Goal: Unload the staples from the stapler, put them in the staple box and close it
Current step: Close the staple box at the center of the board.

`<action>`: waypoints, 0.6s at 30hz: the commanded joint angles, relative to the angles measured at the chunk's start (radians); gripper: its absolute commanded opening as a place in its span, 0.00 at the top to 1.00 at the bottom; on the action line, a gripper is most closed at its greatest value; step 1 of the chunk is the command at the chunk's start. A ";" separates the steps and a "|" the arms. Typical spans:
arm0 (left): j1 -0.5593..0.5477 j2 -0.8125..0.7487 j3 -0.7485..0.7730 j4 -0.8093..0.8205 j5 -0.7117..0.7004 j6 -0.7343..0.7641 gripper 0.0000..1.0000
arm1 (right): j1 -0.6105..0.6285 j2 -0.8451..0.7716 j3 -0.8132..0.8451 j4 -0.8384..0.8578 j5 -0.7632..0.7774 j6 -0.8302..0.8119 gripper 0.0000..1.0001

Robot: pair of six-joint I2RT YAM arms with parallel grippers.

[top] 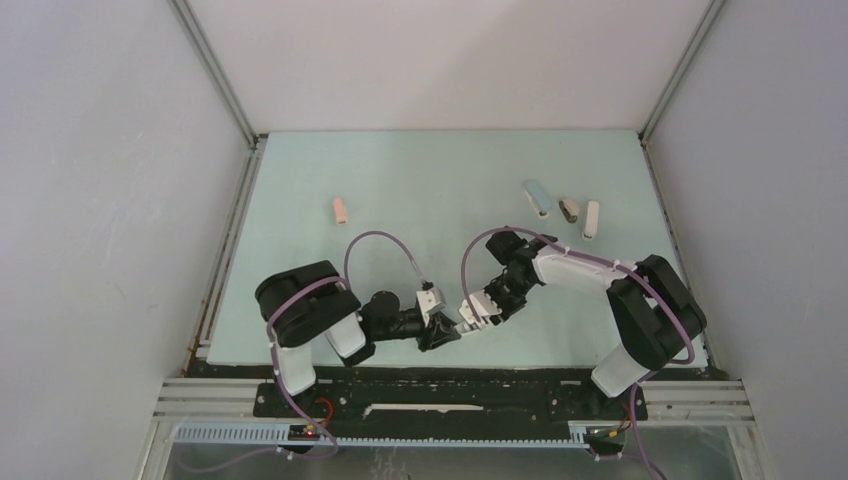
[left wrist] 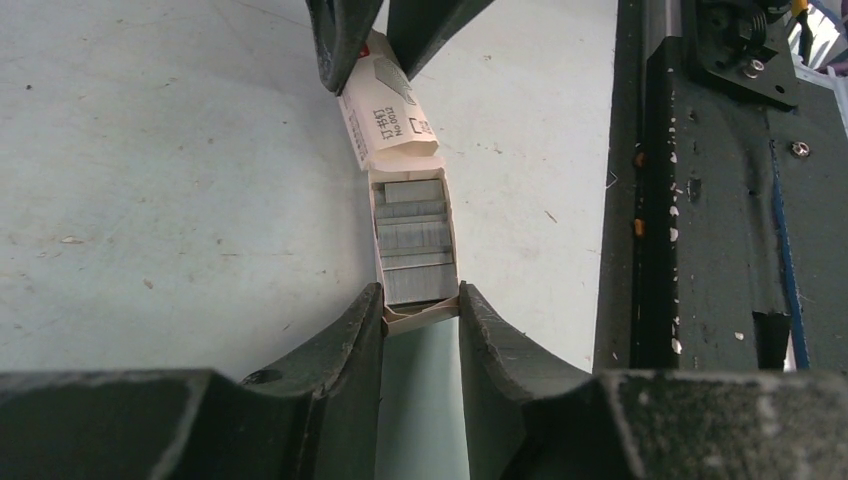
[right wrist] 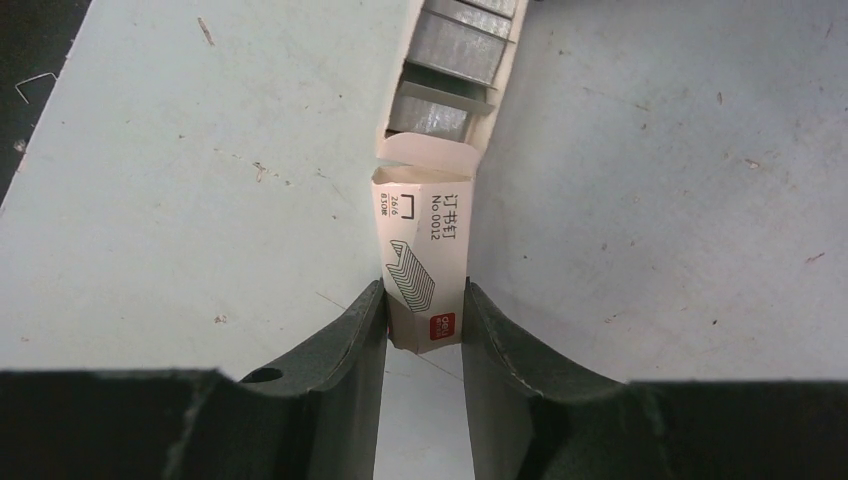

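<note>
Item, far left: pink stapler [top: 341, 210], lying alone on the table [top: 420, 170], well apart from both arms. Item, centre left: left gripper [left wrist: 420, 300], jaws clamped on the near end of an open card tray [left wrist: 421, 318]. Item, in that tray: the staples [left wrist: 415, 245], several grey strips lying loose in roughly parallel rows, uncovered from above. Item, centre right: printed sleeve [right wrist: 425, 250] of the same box, drawn off nearly the whole tray, flap open at its mouth; whether the mouth holds the tray's far end cannot be told. Item: right gripper [right wrist: 425, 300], jaws clamped on the sleeve's closed end. Item, far right: three staplers [top: 569, 210], pale blue, dark and white, side by side, none touched. Hazards, as judged: a further pull would likely leave the tray held by one end only, and any tilt would slide the loose strips onto the table. The thin card may also buckle under either grip, skewing the tray and spilling its contents.
</note>
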 commanded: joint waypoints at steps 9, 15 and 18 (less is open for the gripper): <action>0.013 0.005 0.007 0.049 0.055 0.013 0.65 | 0.028 -0.017 -0.017 -0.002 -0.013 -0.020 0.60; 0.008 0.019 0.017 0.052 0.066 0.007 0.66 | 0.029 -0.017 -0.017 0.003 -0.010 -0.016 0.60; 0.009 0.020 0.016 0.051 0.037 0.009 0.66 | 0.030 -0.019 -0.017 -0.002 -0.012 -0.019 0.60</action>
